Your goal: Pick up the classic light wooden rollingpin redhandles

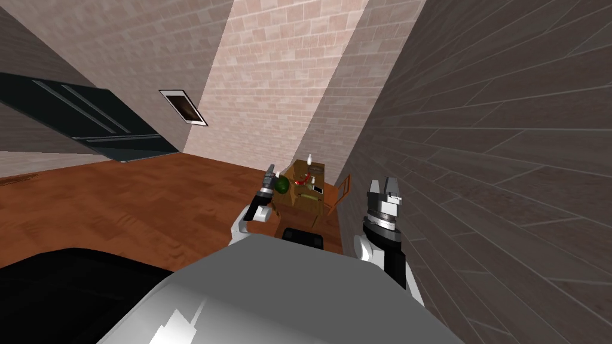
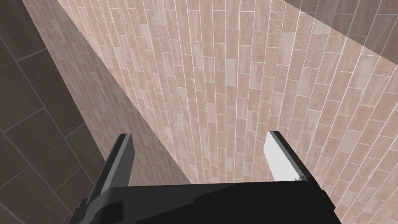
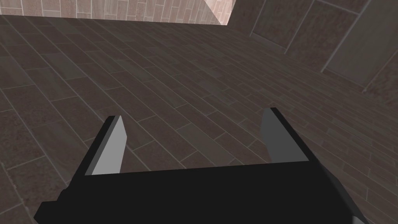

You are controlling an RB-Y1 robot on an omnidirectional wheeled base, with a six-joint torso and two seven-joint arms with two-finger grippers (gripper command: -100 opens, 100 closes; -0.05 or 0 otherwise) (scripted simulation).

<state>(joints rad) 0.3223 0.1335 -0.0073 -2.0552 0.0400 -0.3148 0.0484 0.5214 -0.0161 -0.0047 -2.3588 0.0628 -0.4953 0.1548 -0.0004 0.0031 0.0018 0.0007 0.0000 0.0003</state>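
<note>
Both arms are raised in front of the robot, the left gripper (image 1: 270, 173) and right gripper (image 1: 384, 184) each released, fingers spread wide and grasping nothing. Just beyond them stands a small wooden table (image 1: 293, 201) against the dark tiled wall. The rolling pin (image 1: 303, 178), seen as a small red-ended shape, lies on the tabletop between a green round object (image 1: 281, 186) and a white bottle (image 1: 309, 159).

Tight right, open left
Dark wall (image 1: 508, 149) flanks right gripper (image 1: 384, 183); chair (image 1: 342, 191), clutter (image 1: 281, 186) crowd the table (image 1: 297, 203); floor (image 1: 149, 197) open.
</note>
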